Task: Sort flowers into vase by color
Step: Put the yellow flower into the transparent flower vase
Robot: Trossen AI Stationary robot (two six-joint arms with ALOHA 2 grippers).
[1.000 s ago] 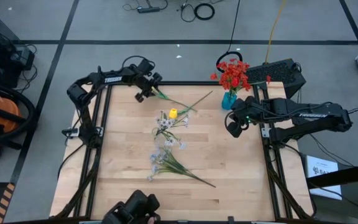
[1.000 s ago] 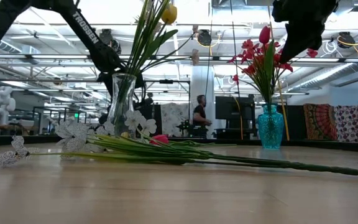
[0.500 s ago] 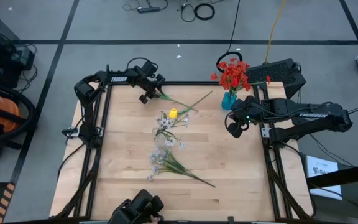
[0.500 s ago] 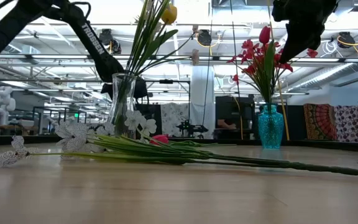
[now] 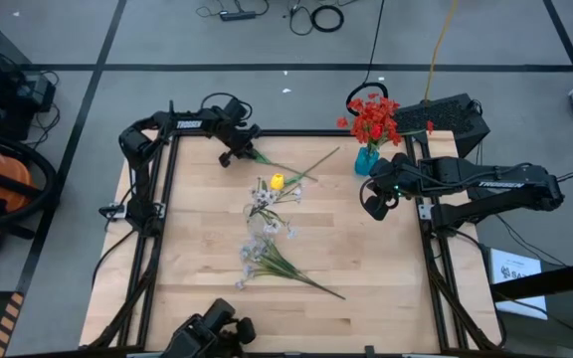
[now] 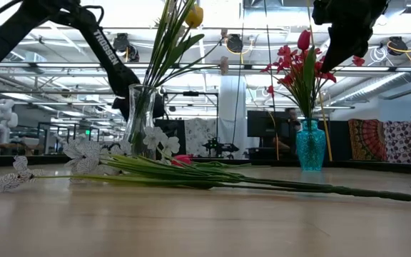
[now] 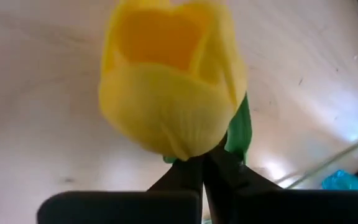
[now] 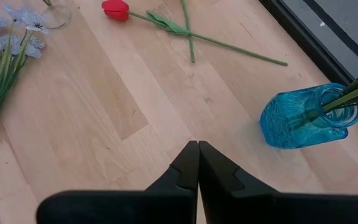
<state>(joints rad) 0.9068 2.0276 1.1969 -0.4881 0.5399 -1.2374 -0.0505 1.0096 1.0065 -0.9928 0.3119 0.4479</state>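
My left gripper is at the table's far left, shut at the bud end of a yellow tulip. The tulip's green stem lies on the table and runs toward the middle. A clear glass vase holds another yellow tulip. A red tulip and pale white-bluish sprays lie flat on the wood. The teal vase with red flowers stands at the far right. My right gripper hangs shut beside the teal vase, with nothing between its fingers. My left gripper is shut just below the yellow bud, where the green stem begins. The fingers themselves hide the exact place of contact. The bud stands out past the fingertips, and in the high view the rest of the stem lies on the table.
The stems of the red tulip and another flower cross near the table's far middle. A black metal frame runs along the table's sides. Bare wood lies at the near right. Cables and equipment lie on the floor beyond the table.
My left gripper has closed at the yellow tulip's bud end and has moved down toward the table top. Its arm's elbow has swung a little toward the table. The flowers lie where they were.
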